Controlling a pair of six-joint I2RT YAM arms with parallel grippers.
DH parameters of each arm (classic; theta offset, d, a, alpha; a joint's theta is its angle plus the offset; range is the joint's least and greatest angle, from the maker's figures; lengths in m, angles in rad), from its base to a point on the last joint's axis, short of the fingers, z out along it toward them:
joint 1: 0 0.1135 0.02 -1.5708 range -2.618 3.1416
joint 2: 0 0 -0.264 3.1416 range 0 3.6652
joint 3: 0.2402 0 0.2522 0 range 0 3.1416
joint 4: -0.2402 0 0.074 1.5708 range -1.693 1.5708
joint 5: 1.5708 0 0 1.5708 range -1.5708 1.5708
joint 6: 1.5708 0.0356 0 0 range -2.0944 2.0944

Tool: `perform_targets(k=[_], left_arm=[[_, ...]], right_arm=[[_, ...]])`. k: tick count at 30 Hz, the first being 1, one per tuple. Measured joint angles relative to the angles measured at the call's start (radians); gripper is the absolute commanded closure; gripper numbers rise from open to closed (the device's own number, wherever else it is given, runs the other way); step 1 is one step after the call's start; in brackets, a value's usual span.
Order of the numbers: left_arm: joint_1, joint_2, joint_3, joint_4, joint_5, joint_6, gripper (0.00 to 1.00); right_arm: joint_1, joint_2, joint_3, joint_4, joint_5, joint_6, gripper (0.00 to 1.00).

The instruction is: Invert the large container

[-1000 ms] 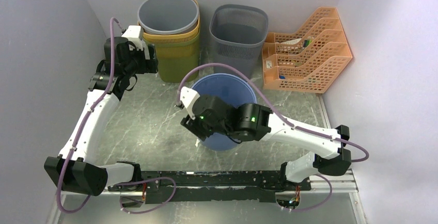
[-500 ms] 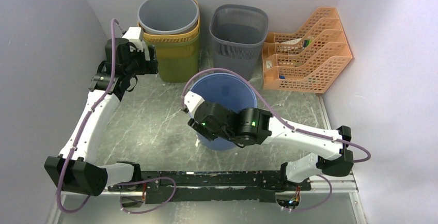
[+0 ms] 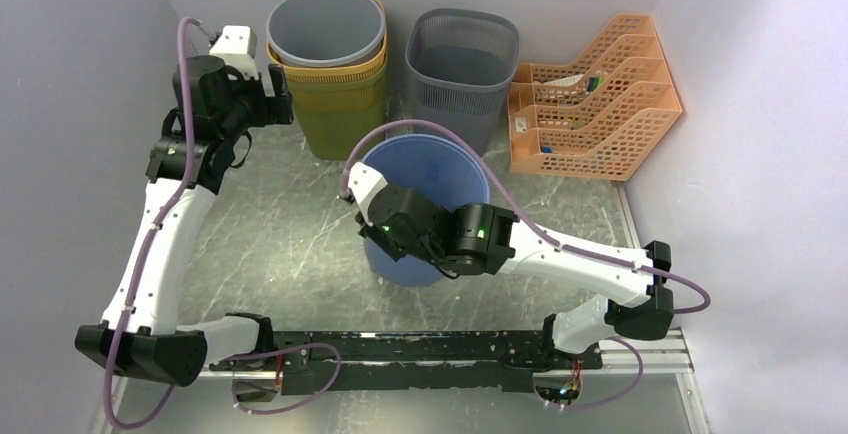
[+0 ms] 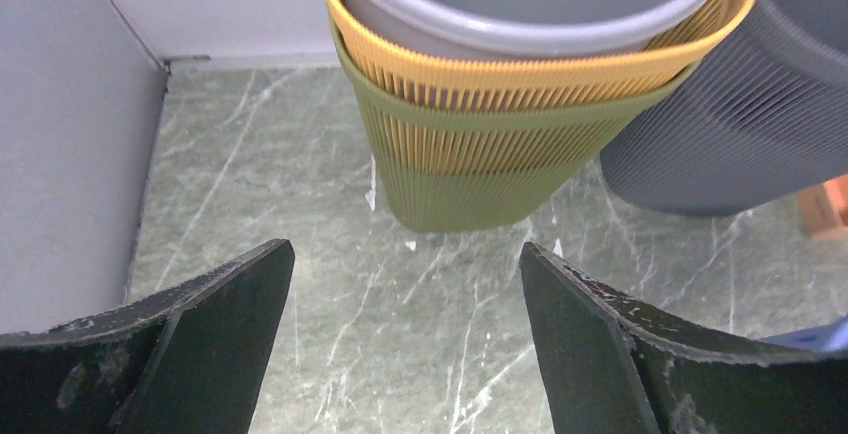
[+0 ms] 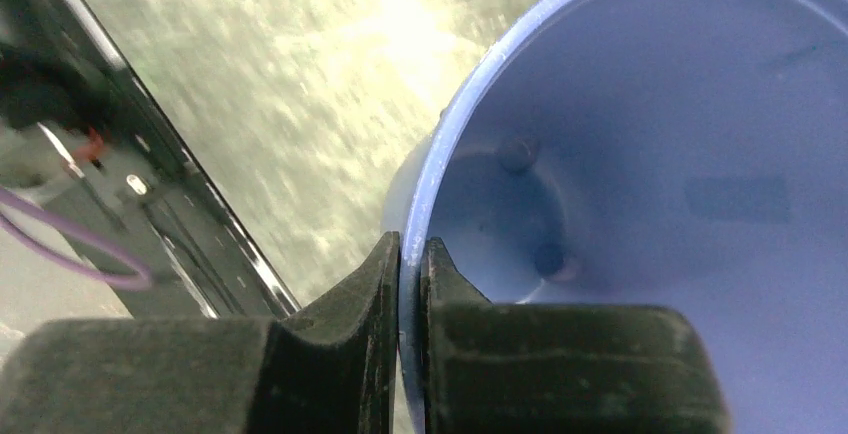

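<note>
The round blue plastic bin (image 3: 435, 169) stands upright on the marble counter (image 3: 290, 224), frame centre. The right pincer (image 5: 410, 254) pinches its rim, so the grasp looks made. Next likely calls for lifting and rolling it over. The left pincer (image 4: 405, 254), upper left, hangs spread.

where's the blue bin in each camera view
top external: the blue bin stands at centre, with the right gripper shut on its near-left rim.
left wrist: only a sliver of the blue bin shows, at the bottom right corner.
right wrist: the blue bin fills the right half, its rim pinched at bottom centre.
shared landmark: the green marbled table, in all three.
</note>
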Motion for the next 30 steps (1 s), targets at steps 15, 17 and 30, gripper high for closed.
perform_targets(k=[15,17,30], left_arm=[[0.0,-0.082,0.14,-0.008,-0.002,-0.013,0.04],[0.0,-0.08,0.14,-0.013,-0.002,-0.016,0.05],[0.0,-0.048,0.161,-0.027,-0.001,-0.018,0.04]], right_arm=[[-0.332,-0.264,-0.663,1.113,-0.266,0.369,1.0],[-0.385,-0.258,-0.718,1.189,-0.296,0.43,1.0],[-0.618,-0.187,-0.965,1.645,-0.515,0.808,1.0]])
